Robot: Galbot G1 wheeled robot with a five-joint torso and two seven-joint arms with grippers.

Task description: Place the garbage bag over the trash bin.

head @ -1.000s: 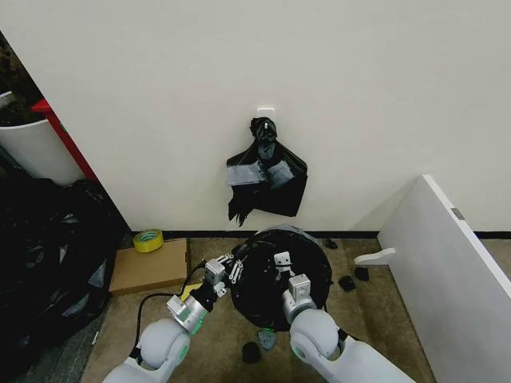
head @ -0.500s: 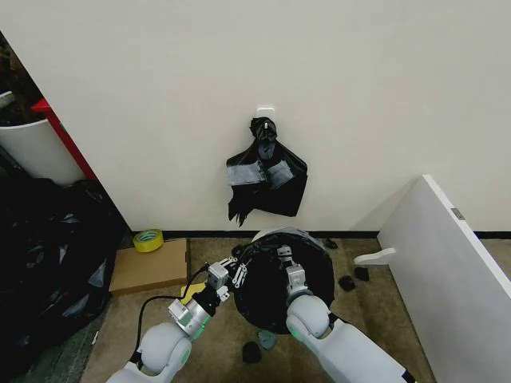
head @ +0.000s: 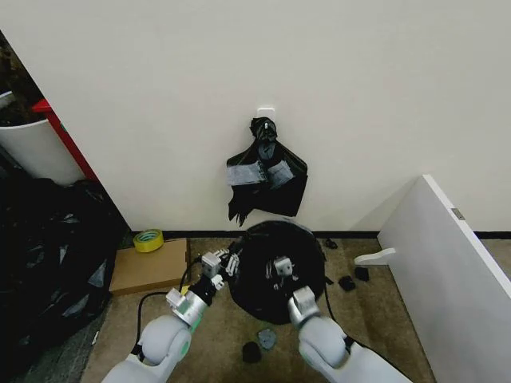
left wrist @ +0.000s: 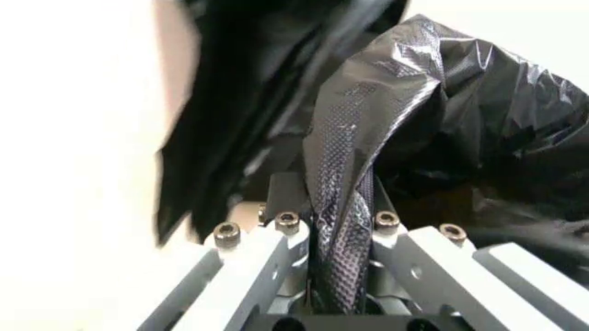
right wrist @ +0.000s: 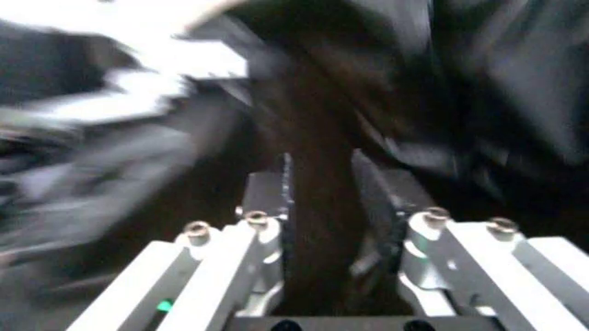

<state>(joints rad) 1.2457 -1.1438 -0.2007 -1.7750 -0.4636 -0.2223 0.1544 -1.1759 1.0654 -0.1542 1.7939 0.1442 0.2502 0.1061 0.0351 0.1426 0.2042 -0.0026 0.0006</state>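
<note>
Since the earlier head view the white rim of the trash bin has gone under black plastic — the garbage bag (head: 271, 267) now covers the bin's top as a glossy, wrinkled dome, and the right gripper (head: 281, 267) has drawn back from the far side toward the middle of that dome. The left gripper (head: 223, 264) has shifted only slightly and sits at the bag's left edge.

The covered bin stands on the floor (head: 215, 351) close to the wall (head: 319, 96), directly below a black bundle with grey tape patches (head: 266, 182) that hangs from a white hook.

In the left wrist view the left gripper's fingers (left wrist: 285, 258) are clamped on a twisted strand of the garbage bag (left wrist: 354, 172), which runs up between them and spreads into crinkled folds. In the right wrist view the right gripper's fingers (right wrist: 269, 196) sit close together with nothing pinched between them — the picture is blurred, but the dark plastic lies behind the gap.

On the floor to the left lie a cardboard box (head: 149, 267) with a roll of yellow tape (head: 148, 239) at its far edge, and a big heap of black plastic (head: 44, 255) beyond it. A white panel (head: 447, 271) leans at the right.
</note>
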